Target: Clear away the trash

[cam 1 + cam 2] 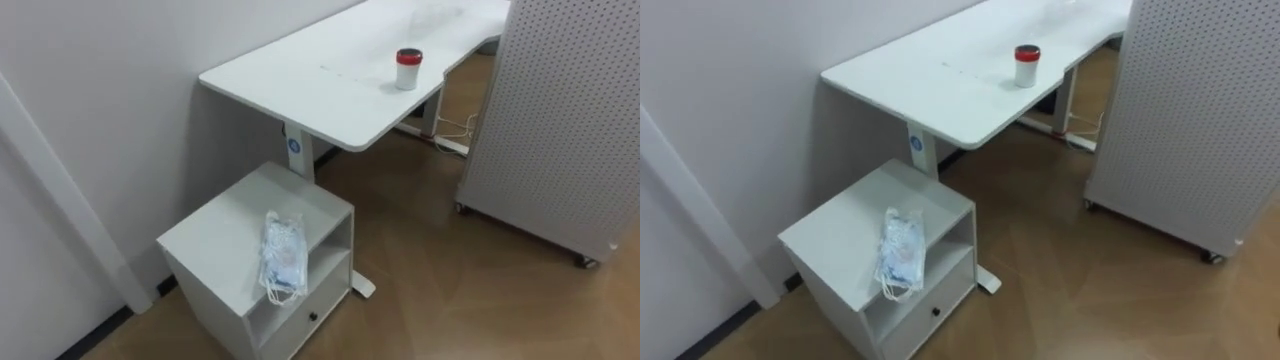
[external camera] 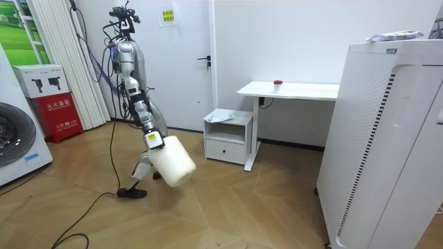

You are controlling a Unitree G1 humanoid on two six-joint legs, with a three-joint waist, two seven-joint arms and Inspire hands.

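Room view has the robot standing on the wood floor [image 2: 242, 207] at the left, well apart from the small white cabinet [image 2: 225, 149] and turned toward it. Its right arm, the one on the camera's side, hangs down and a little forward. The right hand [image 2: 151, 138] meets the upper end of a white bin [image 2: 173, 162] that tilts below it. I cannot tell whether the fingers curl round the bin.

From the head, the cabinet sits near and left, against the wall. A clear plastic packet [image 1: 282, 255] lies on its top by the right front edge, with its near end and loops drooping over the open shelf. Farther off, a white desk [image 1: 320, 85] carries an upright white cup with a red lid [image 1: 408, 68] near its right edge. A white perforated panel on casters [image 1: 560, 130] stands at the right.
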